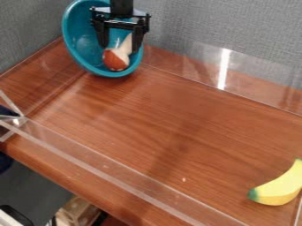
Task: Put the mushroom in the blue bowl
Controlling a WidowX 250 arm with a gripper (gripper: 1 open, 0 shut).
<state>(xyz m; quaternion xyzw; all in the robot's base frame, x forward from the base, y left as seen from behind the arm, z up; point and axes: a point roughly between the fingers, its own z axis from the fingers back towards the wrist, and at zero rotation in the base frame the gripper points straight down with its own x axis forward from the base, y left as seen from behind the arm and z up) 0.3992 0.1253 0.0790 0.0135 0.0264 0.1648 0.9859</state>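
At the bowl, I had the hand (119, 44) spread wide, its two fingers on either side above the mushroom (116, 59), which lay inside the blue bowl (78, 41). The bowl leaned at a tilt at the far end of the wooden desk (177, 124), its open side turned toward the camera; the banana (277, 184) lay well apart from it, at the desk's near right corner.

The mushroom showed its red-orange cap low in the bowl and its pale stem pointing up between the fingers. I judged it a light toy, probably stiff, with a smooth round cap that could slide or roll in pinching fingers. For any new hold I favored the sides of the stem or the widest part of the cap, squeezed gently, since the crown of the cap offered little to grip. The glossy, slanted wall of the bowl looked slippery too, and a nudge there might have sent the toy sliding. With the mushroom inside the bowl, I reckoned only a straight, careful lift clear of the bowl remained.
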